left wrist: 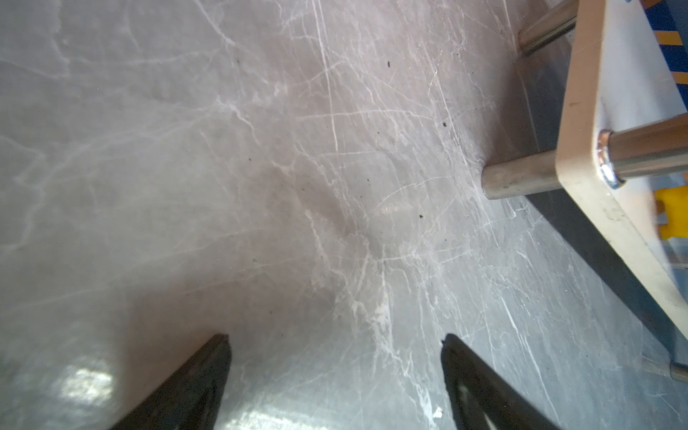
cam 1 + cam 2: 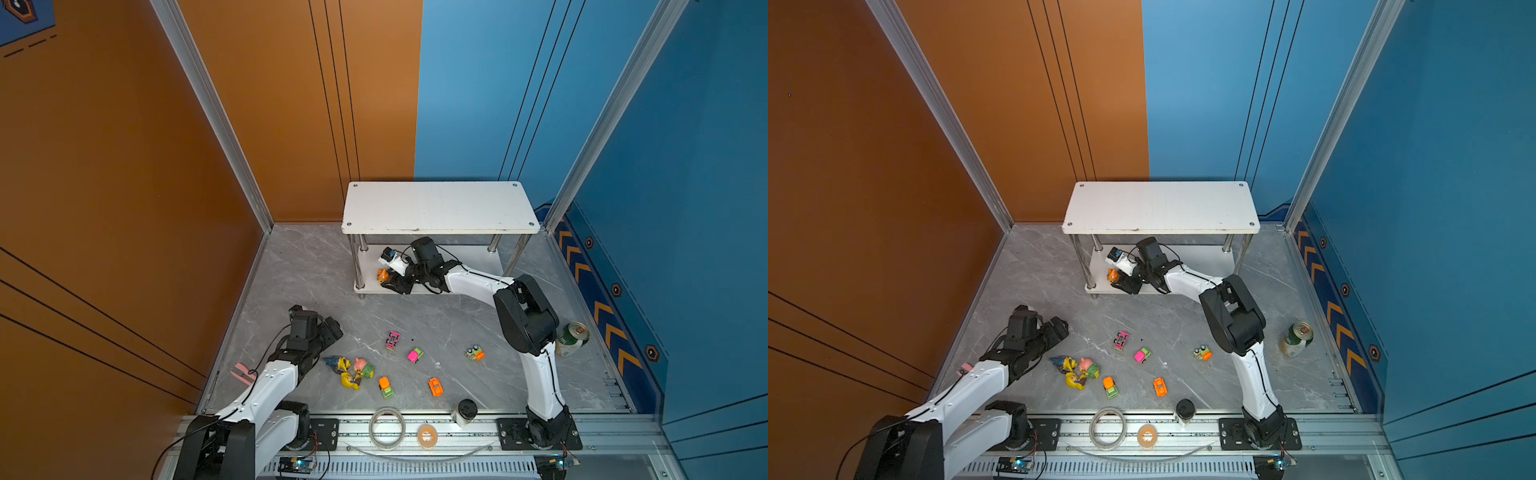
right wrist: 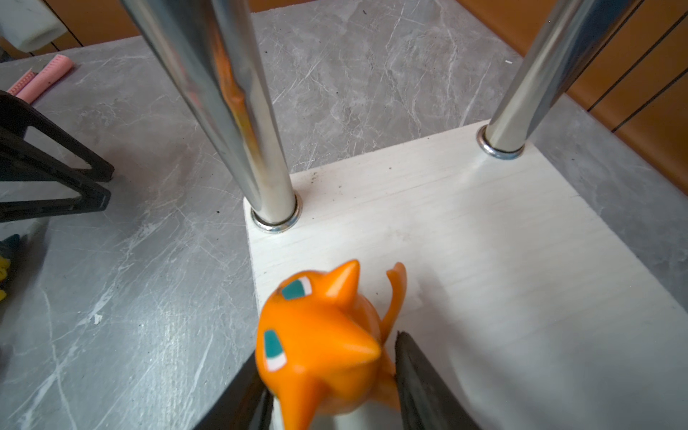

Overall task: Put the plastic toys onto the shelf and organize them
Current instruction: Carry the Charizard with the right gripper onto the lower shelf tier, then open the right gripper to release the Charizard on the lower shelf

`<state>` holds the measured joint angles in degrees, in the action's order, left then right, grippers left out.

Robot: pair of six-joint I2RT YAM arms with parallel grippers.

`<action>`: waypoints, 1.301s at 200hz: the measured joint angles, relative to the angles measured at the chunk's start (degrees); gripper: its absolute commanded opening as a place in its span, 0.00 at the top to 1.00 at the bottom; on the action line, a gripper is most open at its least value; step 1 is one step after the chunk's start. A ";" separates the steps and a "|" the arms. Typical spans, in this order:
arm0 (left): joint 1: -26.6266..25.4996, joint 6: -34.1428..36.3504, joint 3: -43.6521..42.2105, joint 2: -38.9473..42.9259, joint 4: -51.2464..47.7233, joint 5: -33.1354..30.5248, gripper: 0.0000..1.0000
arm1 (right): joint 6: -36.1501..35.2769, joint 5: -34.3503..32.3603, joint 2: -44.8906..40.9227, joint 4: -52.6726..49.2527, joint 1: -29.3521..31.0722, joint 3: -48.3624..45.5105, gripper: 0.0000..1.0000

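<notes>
Right wrist view alone shows teal eyes on the orange figurine [image 3: 320, 346].

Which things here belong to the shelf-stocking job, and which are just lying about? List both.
Job: shelf; orange figurine; pink racer; pink-green car; green-orange car; orange-green truck; orange car; yellow figurine; pink figurine; blue-grey figurine.

Lying about: green can; large tape roll; small tape roll; black-lidded cup; pink ribbed piece.
</notes>
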<state>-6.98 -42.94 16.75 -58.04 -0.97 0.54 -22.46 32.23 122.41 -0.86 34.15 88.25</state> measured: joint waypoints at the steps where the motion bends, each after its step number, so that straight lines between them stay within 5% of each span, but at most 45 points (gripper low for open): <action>1: 0.00 -0.02 0.00 -0.02 0.00 -0.02 0.09 | 0.00 -0.02 0.00 0.00 0.00 0.00 0.46; 217: -0.63 -0.02 0.09 4.50 -3.45 -0.13 0.07 | 10.88 -1.42 -8.44 8.26 0.46 -11.89 0.38; 238: -0.63 -0.02 0.09 5.25 -3.54 -0.15 0.07 | 12.09 -1.64 -9.94 9.01 0.46 -14.58 0.43; 260: -0.63 -0.02 0.09 5.49 -3.54 -0.31 0.07 | 13.22 -1.95 -11.02 9.20 0.35 -16.00 0.59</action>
<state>-7.62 -42.96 16.84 -52.56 -4.51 0.23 -9.23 30.28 111.39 8.34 34.50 72.25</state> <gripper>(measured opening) 0.928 0.497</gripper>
